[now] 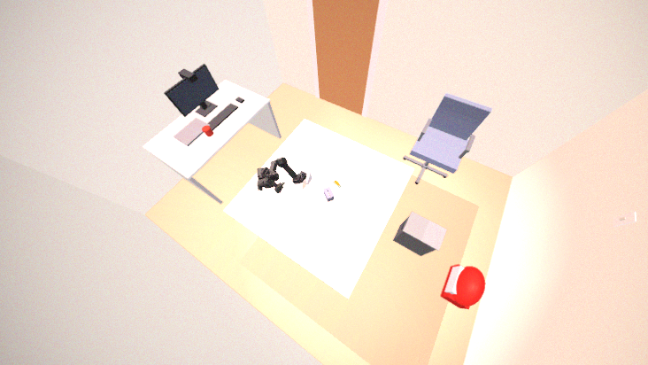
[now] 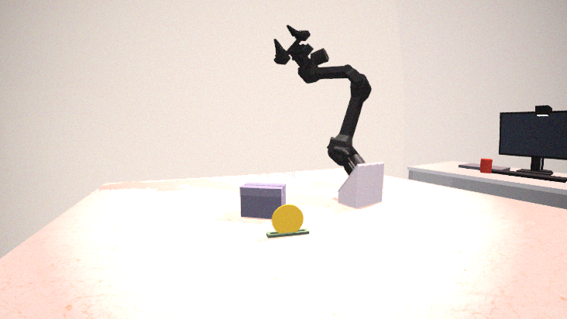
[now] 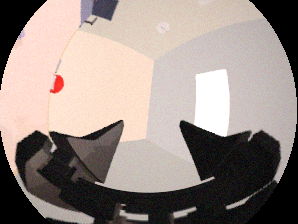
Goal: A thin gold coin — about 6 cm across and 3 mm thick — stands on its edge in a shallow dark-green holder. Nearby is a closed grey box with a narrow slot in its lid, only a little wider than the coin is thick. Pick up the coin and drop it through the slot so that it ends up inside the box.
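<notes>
Coin seated, hand wide open and holding nothing.
We find the gold coin (image 1: 336, 183) (image 2: 286, 218) upright in its holder (image 1: 339, 186) (image 2: 287, 233); we advise lowering the hand (image 2: 281, 39) (image 3: 152, 123) squarely, pinching both faces.

One gold coin (image 1: 336, 183) (image 2: 287, 218), one box (image 1: 328, 194) (image 2: 262, 200), one arm (image 1: 288, 168) (image 2: 352, 112) (one mug (image 1: 207, 130) (image 2: 486, 165), too)

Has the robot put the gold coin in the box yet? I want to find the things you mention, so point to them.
Not yet. The coin (image 1: 336, 183) (image 2: 287, 218) is standing on its edge in the green holder (image 2: 287, 233), so nothing looks done. Nothing is in hand either: the open gripper (image 1: 280, 186) (image 2: 282, 32) (image 3: 152, 123) is up high, away from it. Still left: grab the coin, carry it to the box (image 1: 328, 194) (image 2: 262, 202) and drop it through the slot.
</notes>
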You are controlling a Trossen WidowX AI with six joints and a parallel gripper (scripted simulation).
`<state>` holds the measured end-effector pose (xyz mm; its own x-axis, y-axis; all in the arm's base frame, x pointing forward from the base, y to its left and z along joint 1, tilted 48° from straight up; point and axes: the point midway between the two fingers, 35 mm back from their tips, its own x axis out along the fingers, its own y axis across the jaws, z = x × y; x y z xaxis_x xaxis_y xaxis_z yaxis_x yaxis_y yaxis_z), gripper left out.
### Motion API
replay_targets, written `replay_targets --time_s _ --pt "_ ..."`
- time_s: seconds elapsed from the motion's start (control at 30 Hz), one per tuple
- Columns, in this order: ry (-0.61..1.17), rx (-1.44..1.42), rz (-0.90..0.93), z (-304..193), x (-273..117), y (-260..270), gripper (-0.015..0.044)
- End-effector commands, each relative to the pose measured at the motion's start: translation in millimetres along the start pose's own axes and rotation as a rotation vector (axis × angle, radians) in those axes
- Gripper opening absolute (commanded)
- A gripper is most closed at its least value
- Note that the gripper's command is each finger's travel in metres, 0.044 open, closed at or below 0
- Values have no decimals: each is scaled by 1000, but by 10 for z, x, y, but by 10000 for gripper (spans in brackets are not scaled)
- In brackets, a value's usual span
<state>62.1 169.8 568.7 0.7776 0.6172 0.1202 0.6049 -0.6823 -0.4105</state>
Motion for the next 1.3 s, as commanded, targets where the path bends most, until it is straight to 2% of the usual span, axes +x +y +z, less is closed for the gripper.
replay_targets --time_s 0.0,0.27,0.53,0.8,1.03,1.27 --pt "2 13 -6 -17 -3 6 374" --pt "92 603 -222 -744 -77 465 164" --pt "166 1205 -377 -1289 97 1290 161" --pt "253 1829 -391 -1396 590 2372 161" --pt "371 2348 -266 -1004 1184 3296 161" --pt "544 2765 -14 -214 1768 3964 161"
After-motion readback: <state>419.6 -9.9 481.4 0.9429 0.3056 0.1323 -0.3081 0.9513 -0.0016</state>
